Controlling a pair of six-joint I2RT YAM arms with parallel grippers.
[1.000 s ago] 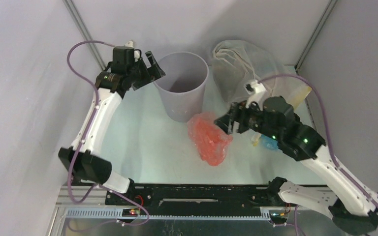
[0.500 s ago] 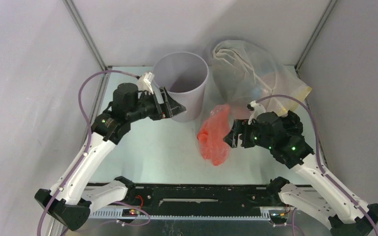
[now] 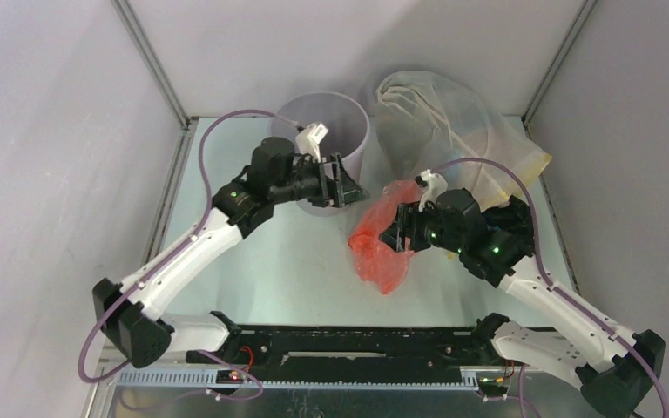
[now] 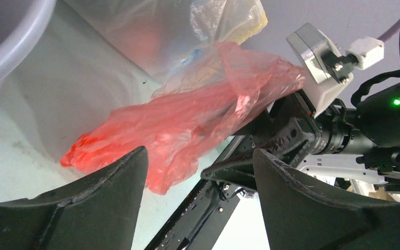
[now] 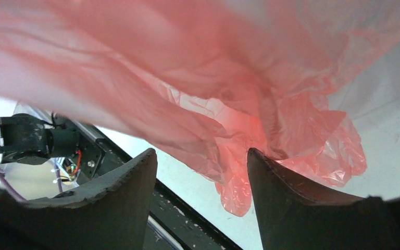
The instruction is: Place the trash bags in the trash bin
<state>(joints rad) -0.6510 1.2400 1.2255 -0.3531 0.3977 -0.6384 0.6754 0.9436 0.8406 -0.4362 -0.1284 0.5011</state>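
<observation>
Right gripper [image 3: 394, 235], jaws spread, lifts the crinkly red-pink plastic bag [image 3: 375, 251] draped over it; left gripper [image 3: 348, 183] gapes nearby. Next, probably: clamp, carry to the pale lavender round bin [image 3: 356, 139].

Left tool [image 4: 198, 153], fingers [image 4: 99, 208] apart, faces red-pink bag [image 4: 187, 120] draped on right tool [image 4: 271, 148].

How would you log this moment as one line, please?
left pincer: open, empty, near trash bin | right pincer: open, red bag draped over it | red bag: outside trash bin, lower end on table
</observation>
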